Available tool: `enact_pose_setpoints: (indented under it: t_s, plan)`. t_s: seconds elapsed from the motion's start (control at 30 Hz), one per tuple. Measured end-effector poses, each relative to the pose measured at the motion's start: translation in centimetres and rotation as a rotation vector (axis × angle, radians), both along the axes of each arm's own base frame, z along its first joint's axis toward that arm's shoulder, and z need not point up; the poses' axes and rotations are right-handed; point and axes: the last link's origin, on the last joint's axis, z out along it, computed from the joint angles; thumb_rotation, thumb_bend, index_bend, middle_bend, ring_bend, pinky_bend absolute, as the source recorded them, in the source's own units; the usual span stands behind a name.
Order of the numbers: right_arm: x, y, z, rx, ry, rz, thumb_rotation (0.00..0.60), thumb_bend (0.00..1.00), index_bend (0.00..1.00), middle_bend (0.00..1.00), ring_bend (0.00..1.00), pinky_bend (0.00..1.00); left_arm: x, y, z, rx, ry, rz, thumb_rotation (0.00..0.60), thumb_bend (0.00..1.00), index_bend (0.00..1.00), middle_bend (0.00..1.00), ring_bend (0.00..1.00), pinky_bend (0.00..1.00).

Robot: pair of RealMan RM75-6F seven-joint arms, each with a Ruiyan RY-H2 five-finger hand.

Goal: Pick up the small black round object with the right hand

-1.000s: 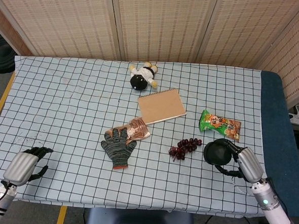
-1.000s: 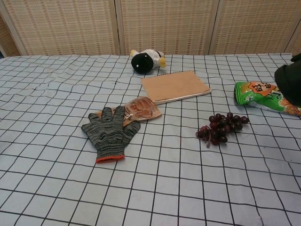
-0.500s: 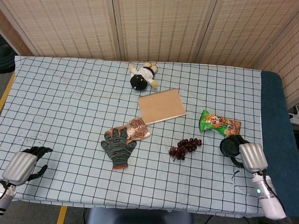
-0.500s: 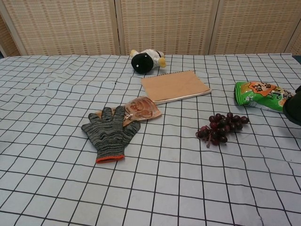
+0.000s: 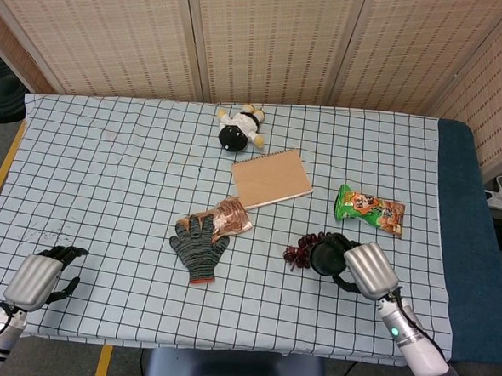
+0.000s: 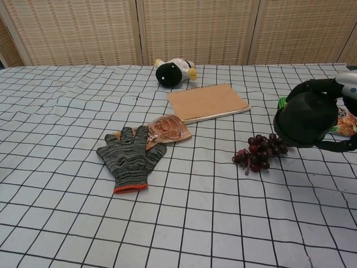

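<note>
The small black round object is in the grip of my right hand, whose dark fingers wrap around it. In the head view it sits just right of the grapes and overlaps them. The chest view shows the black round object lifted off the cloth at the right, above the grapes, with my right hand partly cut off by the frame edge. My left hand rests at the near left table edge, holding nothing, fingers loosely apart.
A green snack bag lies behind the right hand. A brown notebook, a striped glove over a brown packet, and a black-and-white plush toy lie on the checked cloth.
My right hand, holding the black round object, swung out to the right and has now come back left, beside the grapes. The left hand has not moved.
</note>
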Motion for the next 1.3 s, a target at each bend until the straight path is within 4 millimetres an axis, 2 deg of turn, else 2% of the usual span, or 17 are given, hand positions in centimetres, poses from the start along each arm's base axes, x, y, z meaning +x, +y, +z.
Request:
enact_pose_setpoints:
  t_s: [0.17, 0.23, 0.3, 0.4, 0.6, 0.67, 0.73, 0.83, 0.97, 1.07, 1.17, 1.3]
  plan:
    - [-3.9, -1.1, -0.1, -0.033, 0.188, -0.112, 0.6, 0.32, 0.75, 0.59, 0.53, 0.77, 0.0, 0.1, 0.0, 0.001, -0.002, 0.001, 0.6, 0.39, 0.28, 0.33, 0.31, 0.51]
    - [-5.0, -1.5, -0.2, -0.049, 0.269, -0.15, 0.6, 0.32, 0.75, 0.59, 0.53, 0.77, 0.0, 0.0, -0.1, -0.002, -0.002, 0.003, 0.6, 0.39, 0.28, 0.33, 0.31, 0.51]
    - [-5.3, -1.6, -0.3, -0.057, 0.313, -0.166, 0.6, 0.32, 0.75, 0.59, 0.53, 0.77, 0.0, 0.0, -0.1, -0.005, -0.001, 0.004, 0.6, 0.39, 0.28, 0.33, 0.31, 0.51]
    - [-4.2, -1.5, -0.5, -0.054, 0.293, -0.135, 0.6, 0.32, 0.75, 0.59, 0.53, 0.77, 0.0, 0.0, -0.1, -0.004, 0.003, 0.002, 0.6, 0.39, 0.28, 0.33, 0.31, 0.51]
    - [1.5, 0.0, -0.6, 0.004, 0.029, 0.035, 0.6, 0.32, 0.75, 0.59, 0.53, 0.77, 0.0, 0.0, 0.0, -0.002, 0.0, 0.001, 0.6, 0.39, 0.28, 0.33, 0.31, 0.51]
    - [2.4, 0.4, -0.5, 0.019, -0.031, 0.081, 0.6, 0.32, 0.75, 0.59, 0.53, 0.77, 0.0, 0.0, 0.0, -0.002, 0.001, -0.001, 0.6, 0.39, 0.28, 0.33, 0.31, 0.51]
    - [2.6, 0.6, -0.6, 0.033, -0.045, 0.112, 0.6, 0.32, 0.75, 0.59, 0.53, 0.77, 0.0, 0.0, 0.0, -0.003, -0.001, 0.002, 0.6, 0.39, 0.28, 0.33, 0.31, 0.51]
    - [0.9, 0.3, -0.8, 0.03, 0.025, 0.091, 0.6, 0.32, 0.74, 0.59, 0.53, 0.77, 0.0, 0.0, 0.0, -0.001, -0.001, 0.0, 0.6, 0.39, 0.28, 0.33, 0.31, 0.51]
    - [-3.5, -0.7, -0.8, 0.011, 0.16, -0.025, 0.6, 0.32, 0.7, 0.59, 0.51, 0.76, 0.0, 0.0, -0.1, -0.004, 0.001, 0.005, 0.6, 0.39, 0.28, 0.33, 0.31, 0.51]
    - [-5.8, -1.0, -0.8, 0.013, 0.168, -0.096, 0.6, 0.32, 0.67, 0.58, 0.48, 0.75, 0.0, 0.1, -0.2, -0.006, 0.004, 0.004, 0.6, 0.39, 0.28, 0.33, 0.31, 0.51]
    - [-7.4, -1.0, -1.0, 0.035, 0.132, -0.131, 0.6, 0.32, 0.62, 0.55, 0.39, 0.67, 0.0, 0.1, -0.3, -0.01, 0.009, 0.007, 0.6, 0.39, 0.28, 0.33, 0.31, 0.51]
    - [-9.4, -0.8, -1.4, 0.075, 0.127, -0.165, 0.6, 0.32, 0.56, 0.42, 0.25, 0.56, 0.1, 0.1, -0.3, -0.009, 0.009, 0.002, 0.6, 0.39, 0.28, 0.33, 0.31, 0.51]
